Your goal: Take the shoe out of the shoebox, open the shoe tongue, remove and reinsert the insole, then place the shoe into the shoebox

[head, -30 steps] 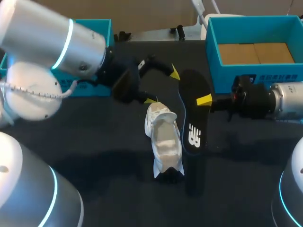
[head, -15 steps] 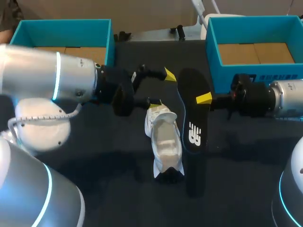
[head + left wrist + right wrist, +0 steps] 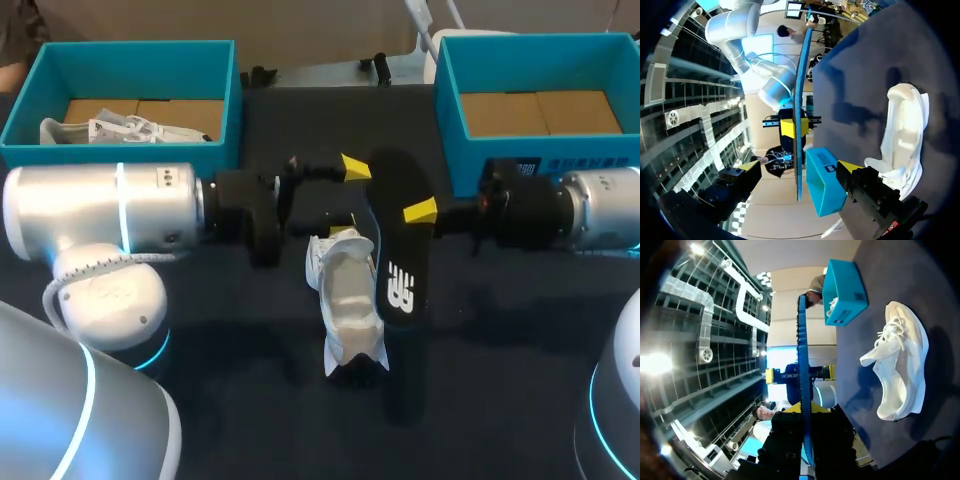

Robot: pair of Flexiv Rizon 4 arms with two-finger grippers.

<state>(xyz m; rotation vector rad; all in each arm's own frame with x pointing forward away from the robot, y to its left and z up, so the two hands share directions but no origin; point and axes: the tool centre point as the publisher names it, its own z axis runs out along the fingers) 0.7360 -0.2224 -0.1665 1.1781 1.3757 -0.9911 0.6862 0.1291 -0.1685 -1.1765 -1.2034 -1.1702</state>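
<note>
Right gripper (image 3: 420,212) on insole (image 3: 398,262); second shoe (image 3: 125,129) inside left shoebox (image 3: 130,50).

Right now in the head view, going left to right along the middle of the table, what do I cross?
left arm → white shoe → black insole → right arm

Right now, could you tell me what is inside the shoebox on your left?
A white shoe lies inside the left shoebox, on its brown cardboard floor. The box's near wall covers the shoe's lower edge.
</note>
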